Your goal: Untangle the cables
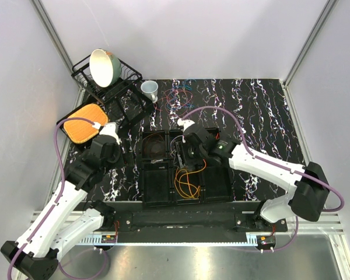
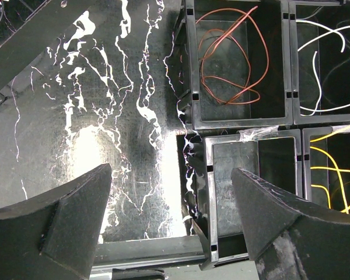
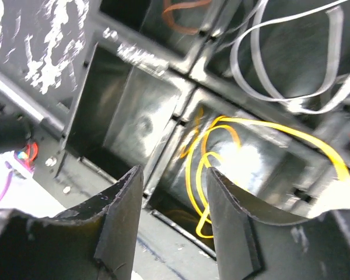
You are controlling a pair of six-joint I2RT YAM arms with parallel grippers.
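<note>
where thin yellow cables (image 3: 251,125) coil in a walled bin (image 3: 167,150), right gripper (image 3: 175,170) gapes above; left gripper (image 2: 172,172) gapes over table (image 2: 76,116).

Plain pale grey walls (image 1: 181,35), aluminium corner posts (image 1: 54,38), black white-veined marble-look tabletop (image 1: 256,111), metal rail (image 1: 175,237) along near edge

2 arms reach in from the bottom of the frame, both with fingers parted.
The left arm (image 1: 67,201) slants from the lower left up to centre-left; the left gripper (image 2: 172,210) faces down, its fingers (image 2: 64,216) spread wide. The right arm (image 1: 268,166) bends from the lower right to frame centre; the right gripper (image 3: 172,216) tilts downward, its fingers (image 3: 119,221) narrowly apart.
</note>
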